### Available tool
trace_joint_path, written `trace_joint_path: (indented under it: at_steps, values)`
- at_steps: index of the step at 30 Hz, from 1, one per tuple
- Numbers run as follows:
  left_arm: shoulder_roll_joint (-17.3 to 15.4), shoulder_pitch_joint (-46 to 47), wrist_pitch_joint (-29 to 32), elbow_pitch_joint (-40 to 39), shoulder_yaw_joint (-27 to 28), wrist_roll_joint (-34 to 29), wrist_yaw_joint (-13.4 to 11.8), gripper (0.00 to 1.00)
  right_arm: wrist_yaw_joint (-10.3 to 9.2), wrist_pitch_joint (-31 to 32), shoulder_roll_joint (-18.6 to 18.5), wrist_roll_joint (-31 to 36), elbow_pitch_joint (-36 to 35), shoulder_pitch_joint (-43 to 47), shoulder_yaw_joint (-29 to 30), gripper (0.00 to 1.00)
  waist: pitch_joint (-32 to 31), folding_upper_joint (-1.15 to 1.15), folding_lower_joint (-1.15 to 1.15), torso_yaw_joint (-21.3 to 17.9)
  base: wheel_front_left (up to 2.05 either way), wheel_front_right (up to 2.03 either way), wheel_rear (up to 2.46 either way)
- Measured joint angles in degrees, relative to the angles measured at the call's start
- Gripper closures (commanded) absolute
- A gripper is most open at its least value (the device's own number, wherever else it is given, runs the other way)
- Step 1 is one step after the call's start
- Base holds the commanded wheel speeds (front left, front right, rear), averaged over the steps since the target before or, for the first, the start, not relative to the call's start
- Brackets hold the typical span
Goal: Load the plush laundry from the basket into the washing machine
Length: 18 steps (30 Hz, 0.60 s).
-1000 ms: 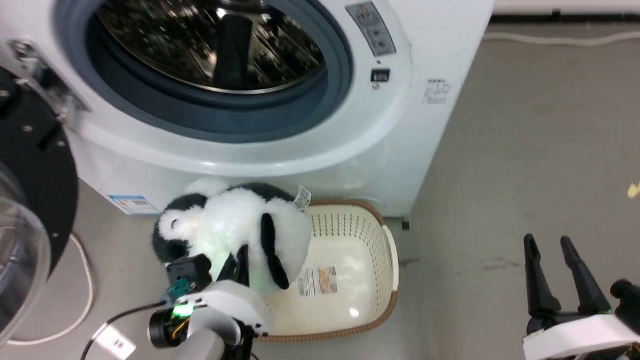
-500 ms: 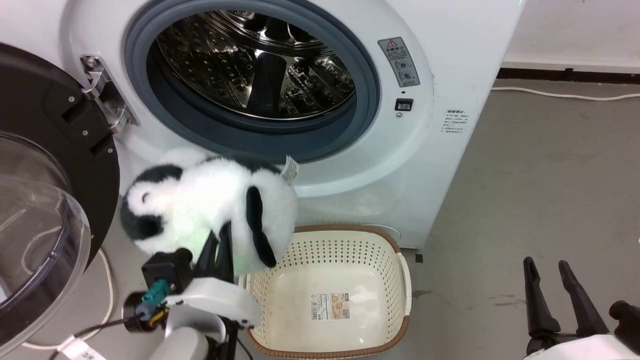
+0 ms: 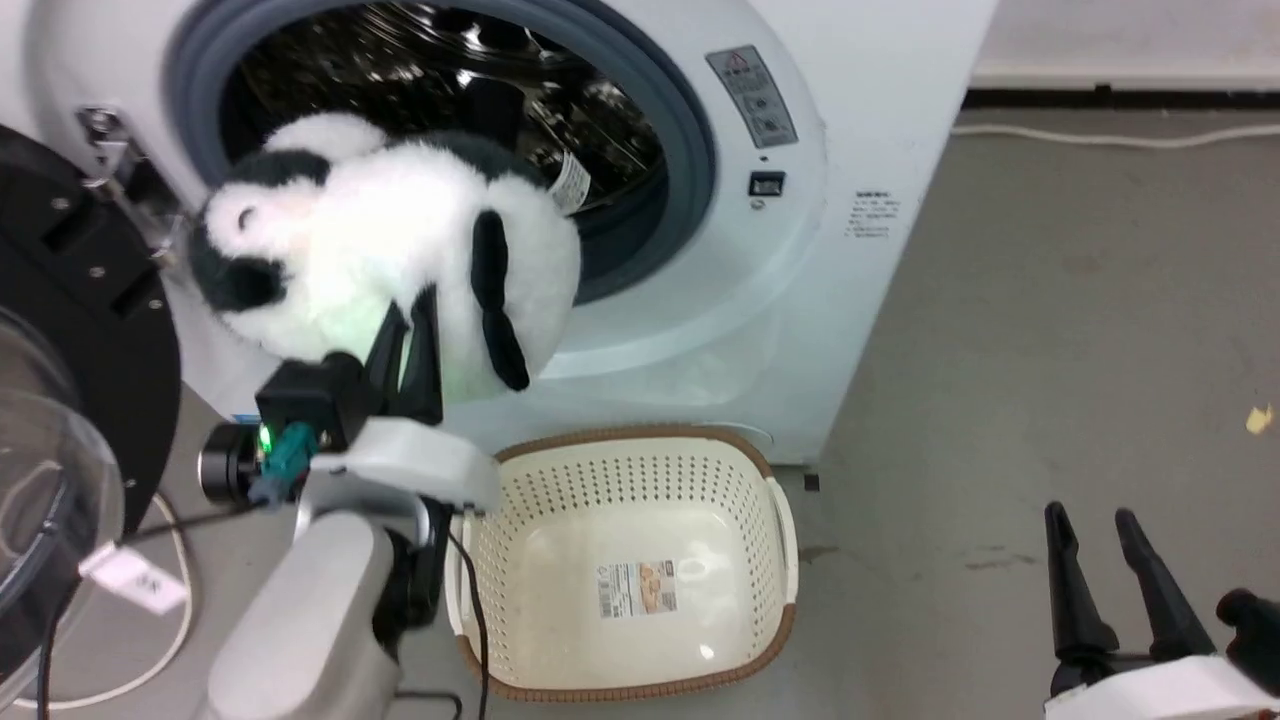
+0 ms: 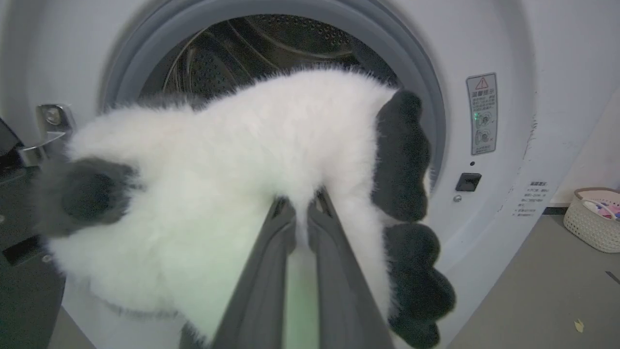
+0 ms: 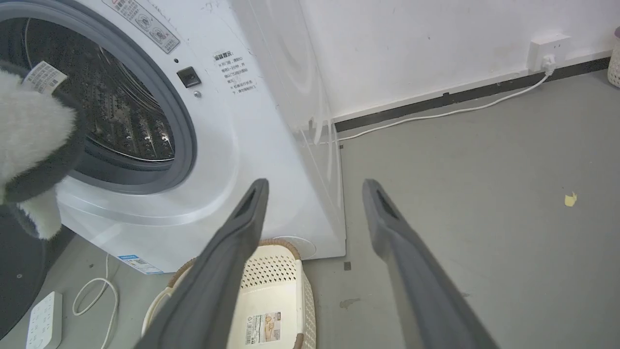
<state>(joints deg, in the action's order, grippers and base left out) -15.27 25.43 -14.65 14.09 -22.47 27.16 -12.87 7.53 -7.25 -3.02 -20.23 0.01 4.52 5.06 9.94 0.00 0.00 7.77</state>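
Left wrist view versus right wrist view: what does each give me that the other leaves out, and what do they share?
Left wrist view: the left tool, shut on the white fur of the plush laundry in front of the porthole, plus the door hinge and a small far basket of coloured items.
Right wrist view: the right tool, open and holding nothing, the basket with its bottom label, a wall socket and a floor power strip.
Shared: the washing machine, its steel drum, the warning sticker and part of the plush.
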Motion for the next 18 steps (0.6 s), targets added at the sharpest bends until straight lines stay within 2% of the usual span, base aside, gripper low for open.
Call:
trace_joint_path:
  at_steps: [8,18]
  values:
    - [0.2,10.3,0.0,8.4,2.8,-1.9,2.5,1.0,0.0,0.2,0.0,0.6,-1.4,-2.7,0.0,0.0,4.8,0.0,0.0,-2.4,0.0,0.0,0.0]
    - [-1.0,23.2,0.0,14.2,6.6,-4.5,3.0,1.0,0.0,0.8,0.0,1.2,-4.1,-7.3,-0.2,0.0,13.6,0.0,0.01,-6.5,0.0,0.0,0.0]
